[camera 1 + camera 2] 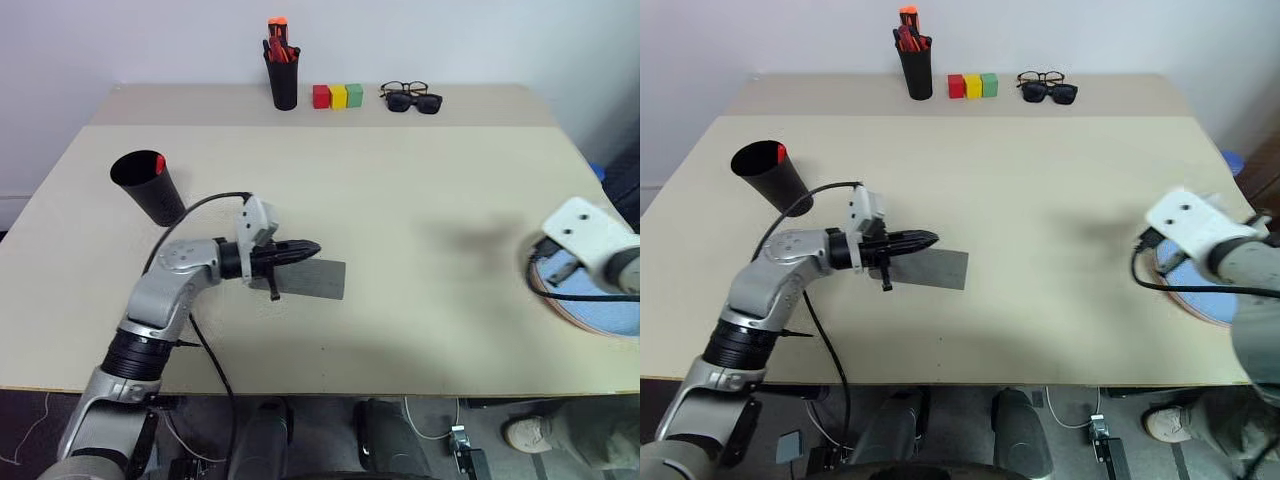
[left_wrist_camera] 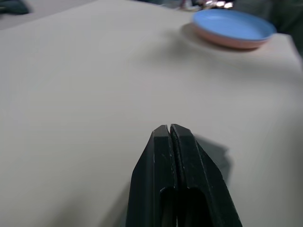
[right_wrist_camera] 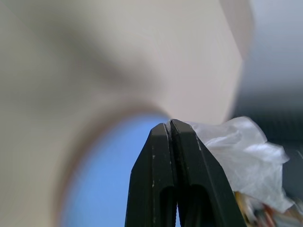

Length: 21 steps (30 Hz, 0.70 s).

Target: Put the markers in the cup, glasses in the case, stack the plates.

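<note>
The black cup (image 1: 148,187) stands at the table's left, and the red cap of a marker (image 1: 160,163) shows at its rim. The grey case (image 1: 318,279) lies flat near the middle. My left gripper (image 1: 314,246) hovers shut and empty over the case's near-left end, pointing right. At the right edge the light blue plate (image 2: 233,24) rests inside the pink plate (image 2: 222,41). My right gripper (image 3: 169,124) is shut and empty just above the blue plate (image 3: 106,189). The glasses are at the back of the table.
At the back stand a slim black pen pot (image 1: 283,78) with red-orange pens, three coloured blocks (image 1: 337,96), and black sunglasses with a black-rimmed pair (image 1: 411,97). A crumpled white bag (image 3: 239,151) lies beyond the table's right edge.
</note>
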Tool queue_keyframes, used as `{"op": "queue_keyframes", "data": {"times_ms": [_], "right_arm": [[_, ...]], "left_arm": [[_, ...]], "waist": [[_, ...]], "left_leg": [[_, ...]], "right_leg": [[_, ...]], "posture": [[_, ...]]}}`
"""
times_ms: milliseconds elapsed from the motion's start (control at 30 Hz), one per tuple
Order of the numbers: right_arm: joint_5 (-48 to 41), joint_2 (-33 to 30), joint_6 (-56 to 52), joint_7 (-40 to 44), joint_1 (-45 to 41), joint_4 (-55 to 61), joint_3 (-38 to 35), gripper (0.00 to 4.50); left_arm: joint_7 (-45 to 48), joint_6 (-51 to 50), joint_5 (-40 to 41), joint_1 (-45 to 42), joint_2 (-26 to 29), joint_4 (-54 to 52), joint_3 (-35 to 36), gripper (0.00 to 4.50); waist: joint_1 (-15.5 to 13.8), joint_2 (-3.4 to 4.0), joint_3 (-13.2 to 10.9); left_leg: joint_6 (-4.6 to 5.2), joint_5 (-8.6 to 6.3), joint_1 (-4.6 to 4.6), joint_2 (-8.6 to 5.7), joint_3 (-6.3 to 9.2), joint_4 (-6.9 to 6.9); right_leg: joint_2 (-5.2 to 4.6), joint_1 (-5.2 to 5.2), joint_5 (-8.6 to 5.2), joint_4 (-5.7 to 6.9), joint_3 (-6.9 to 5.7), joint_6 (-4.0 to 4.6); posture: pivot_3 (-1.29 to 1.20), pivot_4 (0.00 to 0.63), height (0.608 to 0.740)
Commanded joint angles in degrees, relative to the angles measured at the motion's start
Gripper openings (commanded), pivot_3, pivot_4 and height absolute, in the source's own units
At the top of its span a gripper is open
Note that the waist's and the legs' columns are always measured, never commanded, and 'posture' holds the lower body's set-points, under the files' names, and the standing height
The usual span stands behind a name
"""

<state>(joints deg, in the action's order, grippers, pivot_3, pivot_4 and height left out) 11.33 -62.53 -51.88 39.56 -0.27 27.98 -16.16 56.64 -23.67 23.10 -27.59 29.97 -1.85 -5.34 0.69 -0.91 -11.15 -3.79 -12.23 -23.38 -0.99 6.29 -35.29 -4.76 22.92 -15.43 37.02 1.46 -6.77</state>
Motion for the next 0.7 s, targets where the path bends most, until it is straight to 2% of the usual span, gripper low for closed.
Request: {"op": "queue_keyframes", "data": {"times_ms": [33,133,200,267,333,500,600,700], "right_arm": [[0.8,-0.9,2.9,-0.5,1.0,-3.1,0.3,0.86],[0.7,0.0,6.7,-2.3,-3.0,-5.4,3.1,2.38],[-1.8,2.9,12.1,-2.9,-7.1,-7.5,4.1,3.4],[-8.3,11.1,14.9,-4.0,-13.5,-10.3,2.2,3.4],[-12.7,15.0,20.6,-1.1,-15.6,-13.1,2.1,3.4],[-18.3,17.8,25.1,2.1,-17.2,-17.4,1.7,3.4],[-27.1,24.1,23.0,5.9,-22.2,-21.7,3.2,3.4],[-28.2,25.8,23.6,7.1,-24.7,-24.9,5.0,3.4]], "left_arm": [[-1.7,0.7,-0.1,-0.1,0.4,-1.3,2.3,0.0],[-5.0,-1.0,0.5,1.9,1.8,-4.5,5.5,0.0],[-7.3,-2.0,1.0,4.2,2.6,-7.8,7.5,0.0],[-10.2,-3.1,1.2,8.1,3.5,-11.6,11.0,0.0],[-14.2,-1.8,-0.1,12.8,3.9,-14.7,15.4,0.0],[-20.1,-0.7,-2.5,17.9,4.2,-17.7,19.6,0.0],[-24.8,-1.5,-2.3,27.9,3.0,-22.0,29.0,0.0],[-27.4,-1.4,-2.0,30.8,2.1,-24.1,30.1,0.0]], "waist": [[0.1,0.03,0.0],[0.8,0.08,0.0],[1.3,0.09,0.0],[2.2,-0.03,0.0],[2.1,-0.01,0.0],[0.3,0.01,-0.1],[0.9,-0.06,0.0],[1.3,-0.05,0.0]], "left_leg": [[0.0,0.0,0.0,0.0,-0.01,-0.01],[0.0,0.0,0.04,0.02,-0.03,0.01],[0.0,0.0,0.05,0.04,-0.02,0.03],[0.0,0.0,0.07,0.07,-0.01,0.04],[0.0,0.0,0.09,0.12,-0.03,0.03],[0.0,0.0,0.03,0.0,0.0,0.02],[0.0,0.0,0.07,-0.02,-0.05,0.02],[0.0,-0.01,0.1,0.04,0.02,0.07]], "right_leg": [[-0.01,-0.01,0.0,-0.01,0.0,0.0],[0.0,0.03,0.0,0.05,0.02,0.0],[0.03,0.06,0.0,0.09,0.02,0.01],[0.05,0.03,0.0,0.08,0.02,0.01],[0.08,0.01,0.01,0.1,0.03,0.02],[-0.02,0.01,0.01,0.07,0.01,0.01],[-0.07,-0.06,0.02,-0.07,0.04,0.0],[-0.02,-0.05,0.01,0.03,0.01,0.03]], "posture": [[0.0,0.15,0.74],[0.0,0.15,0.74],[0.0,0.15,0.74],[0.0,0.15,0.74],[0.0,0.15,0.74],[0.0,0.15,0.74],[0.0,0.15,0.74],[0.0,0.15,0.74]]}}
